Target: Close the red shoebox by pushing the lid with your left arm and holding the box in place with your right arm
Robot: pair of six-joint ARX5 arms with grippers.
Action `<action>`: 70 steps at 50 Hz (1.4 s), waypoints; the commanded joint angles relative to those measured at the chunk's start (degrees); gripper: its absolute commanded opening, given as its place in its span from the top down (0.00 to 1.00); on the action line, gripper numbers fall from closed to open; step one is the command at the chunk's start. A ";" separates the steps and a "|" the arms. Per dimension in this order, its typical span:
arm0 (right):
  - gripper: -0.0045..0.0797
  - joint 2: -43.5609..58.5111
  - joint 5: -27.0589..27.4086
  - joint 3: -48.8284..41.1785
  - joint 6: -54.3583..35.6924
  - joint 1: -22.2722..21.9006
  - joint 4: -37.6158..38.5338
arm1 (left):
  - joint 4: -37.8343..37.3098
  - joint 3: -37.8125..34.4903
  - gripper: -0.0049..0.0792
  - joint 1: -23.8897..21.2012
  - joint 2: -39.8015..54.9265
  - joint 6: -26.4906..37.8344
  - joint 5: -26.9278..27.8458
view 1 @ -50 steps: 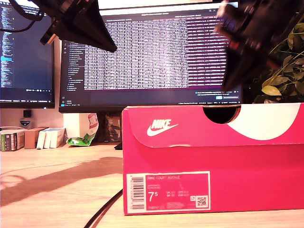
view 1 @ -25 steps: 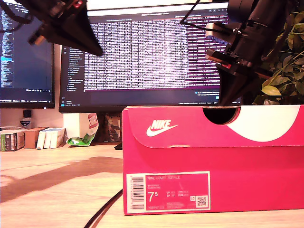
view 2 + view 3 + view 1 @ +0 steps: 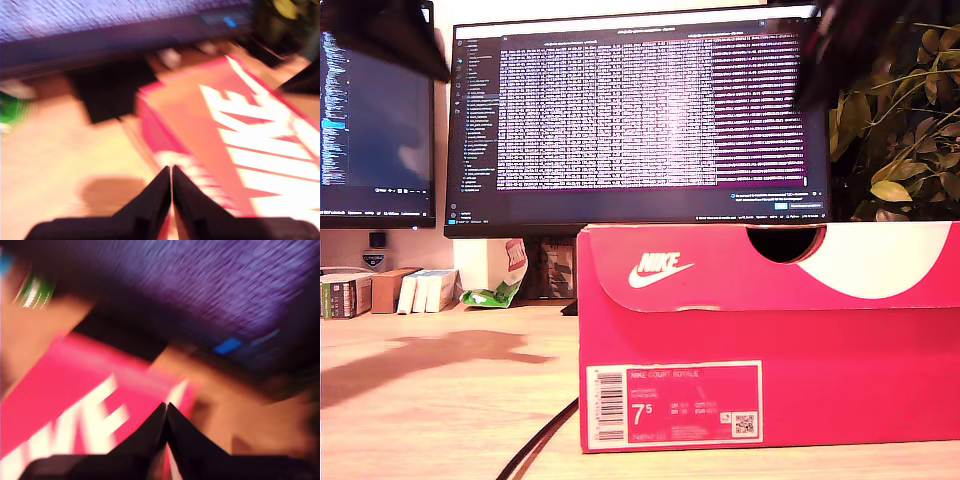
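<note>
Overhead, my first end effector (image 3: pixel 171 172) had its two dark fingers pressed tip to tip with nothing between them, and it hung in the air above the red shoebox (image 3: pixel 235 145), clear of it. Through its blurred camera the white lettering on the lid (image 3: pixel 260 135) lay beyond the fingertips, with a box corner and side wall just under them and the bare wooden counter (image 3: pixel 60 160) beside.

My second end effector (image 3: pixel 166 410) was likewise pinched together and empty, also raised off the box; its smeared view looked down past the fingertips onto the pink lid with its large white letters (image 3: pixel 95 425) and onto a far edge of the lid where wood began.

From the exterior view only two dark, blurred arm shapes showed, one at that view's upper left corner (image 3: pixel 380 35) and one at its upper right (image 3: pixel 850 50), both well above the box; which arm was which could not be told there.

The shoebox (image 3: pixel 770 340) stood on the counter (image 3: pixel 440 400) at the near edge, filling the exterior view's right half. Its lid (image 3: pixel 720 265) sat down flat over the body, front flap overlapping the wall, size label (image 3: pixel 672 402) facing the camera. Behind stood a wide monitor (image 3: pixel 640 110), a second screen (image 3: pixel 375 120) and a leafy plant (image 3: pixel 905 150); a black cable (image 3: pixel 535 445) ran along the counter by the box's corner.
</note>
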 commanded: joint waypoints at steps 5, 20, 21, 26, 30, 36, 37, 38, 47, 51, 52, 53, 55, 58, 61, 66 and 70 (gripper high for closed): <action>0.96 -1.57 0.26 -0.72 0.22 -3.69 0.50 | 0.35 -1.16 0.96 6.51 -2.54 3.52 4.00; 0.96 -5.92 -0.11 -0.72 0.24 -11.17 0.96 | 1.86 -1.16 0.96 19.30 -3.23 3.65 12.79; 0.96 -6.23 -0.28 -0.72 0.24 -11.63 0.90 | 1.86 -1.16 0.96 19.76 -3.26 3.67 12.87; 0.96 -7.63 -0.42 -1.07 0.24 -13.40 0.94 | 1.68 -1.16 0.96 21.20 -3.26 3.65 13.88; 0.96 -8.96 -0.39 -1.81 0.26 -14.21 0.94 | 0.94 -1.16 0.96 21.35 -3.28 3.58 13.97; 0.96 -12.17 0.24 -4.81 0.72 -15.06 1.90 | 0.85 -1.49 0.96 20.90 -3.85 1.90 13.42; 0.96 -12.74 0.28 -5.46 0.87 -15.17 2.27 | 1.09 -1.68 0.96 20.70 -4.20 1.51 12.81; 0.96 -13.46 0.28 -6.25 0.96 -15.30 2.64 | 1.46 -1.95 0.96 20.33 -4.59 1.16 12.11; 0.96 -19.12 0.70 -12.83 1.66 -16.44 6.01 | 4.59 -6.51 0.96 17.75 -10.60 0.57 5.33; 0.96 -21.16 1.60 -15.21 1.88 -16.52 6.93 | 5.73 -9.31 0.96 17.59 -12.94 -0.31 5.18; 0.96 -21.68 1.66 -15.82 1.92 -16.52 7.10 | 5.97 -10.01 0.96 17.59 -13.44 -0.48 5.07; 0.96 -22.23 1.73 -16.44 1.95 -16.52 7.30 | 6.14 -10.71 0.96 17.59 -13.94 -0.48 5.05; 0.96 -23.30 1.77 -17.66 1.95 -16.52 7.63 | 6.60 -12.13 0.96 17.59 -14.93 -0.87 5.01; 0.96 -24.96 1.88 -19.41 2.12 -16.52 8.07 | 6.99 -13.97 0.96 17.59 -16.24 -0.94 4.81; 0.96 -26.75 2.49 -21.31 2.84 -16.52 8.70 | 7.02 -15.30 0.96 17.59 -17.31 -1.09 4.74; 0.96 -30.14 3.23 -24.39 2.99 -16.52 8.98 | 7.08 -16.79 0.96 17.53 -19.19 -2.01 4.83; 0.96 -33.11 3.26 -26.58 3.06 -16.52 8.98 | 7.08 -17.40 0.96 17.22 -20.57 -2.21 4.85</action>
